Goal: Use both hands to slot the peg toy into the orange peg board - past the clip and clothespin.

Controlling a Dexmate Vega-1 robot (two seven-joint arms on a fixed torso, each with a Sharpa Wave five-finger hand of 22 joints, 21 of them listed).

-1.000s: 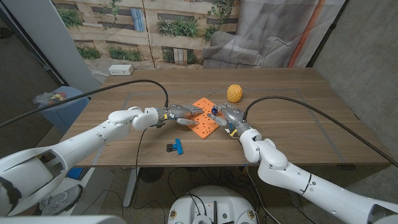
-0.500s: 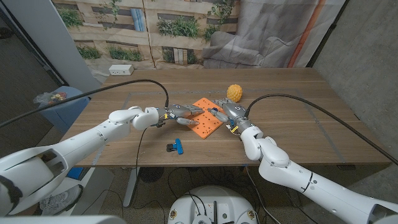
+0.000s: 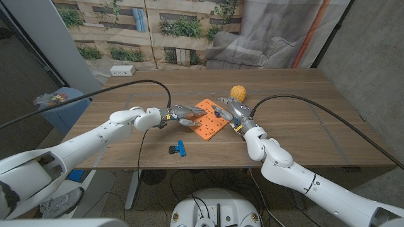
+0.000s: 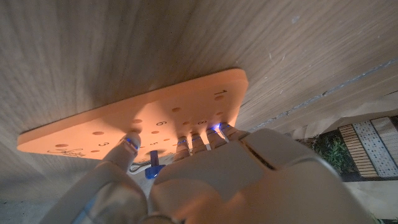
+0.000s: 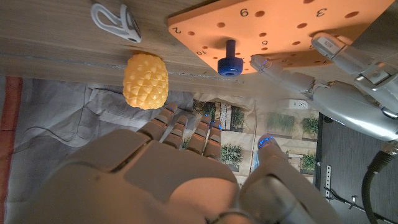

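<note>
The orange peg board (image 3: 205,130) lies at the table's middle. A blue peg toy (image 3: 216,114) stands upright in a hole near the board's far right edge; the right wrist view shows the peg (image 5: 229,61) free of any fingers. My left hand (image 3: 180,115) reaches in from the left, its fingertips (image 4: 198,142) resting on the numbered face of the board (image 4: 124,118). At the board's right edge my right hand (image 3: 235,113) hovers with fingers spread and nothing in it, a little apart from the peg.
A yellow pineapple-shaped toy (image 3: 237,93) sits just beyond the board, with a white clip (image 5: 115,22) lying near it. A blue clip (image 3: 178,149) lies close to the table's front edge. Black cables arc over both arms.
My right hand has drifted slightly toward the far side along the board's right edge. The left hand and the board have stayed put.
</note>
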